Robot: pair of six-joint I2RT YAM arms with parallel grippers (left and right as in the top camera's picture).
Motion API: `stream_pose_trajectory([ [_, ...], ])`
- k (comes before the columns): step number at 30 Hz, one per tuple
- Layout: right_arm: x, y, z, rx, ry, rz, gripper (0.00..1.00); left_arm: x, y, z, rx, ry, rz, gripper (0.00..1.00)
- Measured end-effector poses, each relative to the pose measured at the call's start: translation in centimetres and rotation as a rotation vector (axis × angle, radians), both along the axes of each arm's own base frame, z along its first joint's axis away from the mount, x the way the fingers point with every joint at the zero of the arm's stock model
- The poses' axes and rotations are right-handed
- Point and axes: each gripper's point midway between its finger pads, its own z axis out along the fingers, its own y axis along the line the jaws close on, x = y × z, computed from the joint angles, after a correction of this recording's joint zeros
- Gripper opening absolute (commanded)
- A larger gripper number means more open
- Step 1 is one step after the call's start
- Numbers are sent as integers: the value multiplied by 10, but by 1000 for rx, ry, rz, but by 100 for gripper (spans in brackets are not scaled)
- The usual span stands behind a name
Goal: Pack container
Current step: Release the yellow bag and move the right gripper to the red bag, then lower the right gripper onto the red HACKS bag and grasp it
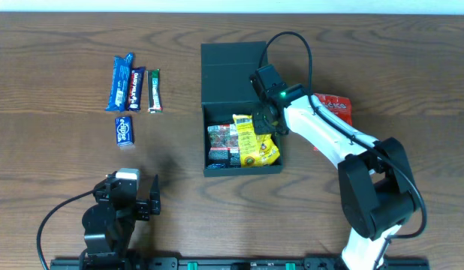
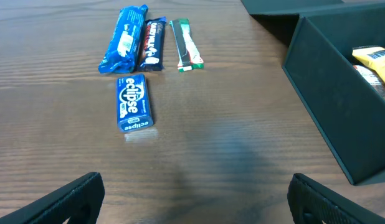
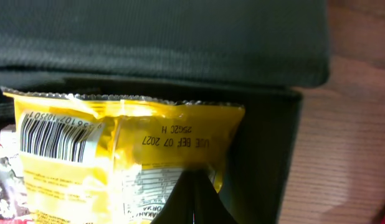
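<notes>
The dark container [image 1: 204, 142] stands mid-table with its flap lid [image 1: 232, 75] folded back. It also shows in the left wrist view [image 2: 329, 93] and the right wrist view [image 3: 155, 43]. Inside lie a yellow packet [image 1: 258, 146] and red-and-dark packets [image 1: 221, 142]. My right gripper [image 1: 263, 120] is over the container's right half, shut and empty against the yellow packet's face [image 3: 118, 143], with its fingers [image 3: 195, 199] pressed together. My left gripper [image 1: 151, 196] is open and empty near the front left edge, with bare table between its fingers [image 2: 195, 205].
At the back left lie a blue bar [image 1: 121, 81], a dark bar [image 1: 137, 86], a green stick [image 1: 154, 90] and a blue Eclipse packet [image 1: 125, 130]. They also show in the left wrist view, for example the Eclipse packet [image 2: 134, 104]. A red packet [image 1: 335, 109] lies right of the container.
</notes>
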Motion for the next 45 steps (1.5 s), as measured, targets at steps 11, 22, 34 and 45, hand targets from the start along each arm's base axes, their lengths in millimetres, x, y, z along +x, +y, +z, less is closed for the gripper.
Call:
stream_pose_trajectory([
  [11,4,-1,-1,-13,-3,-2,1,0,0,0,0,0,0,95],
  [22,46,-18,107,-23,-224,-73,1,0,0,0,0,0,0,95],
  [34,51,-210,110,-36,-161,-425,19,0,0,0,0,0,0,95],
  [45,52,-201,61,-7,-75,-270,91,0,0,0,0,0,0,95],
])
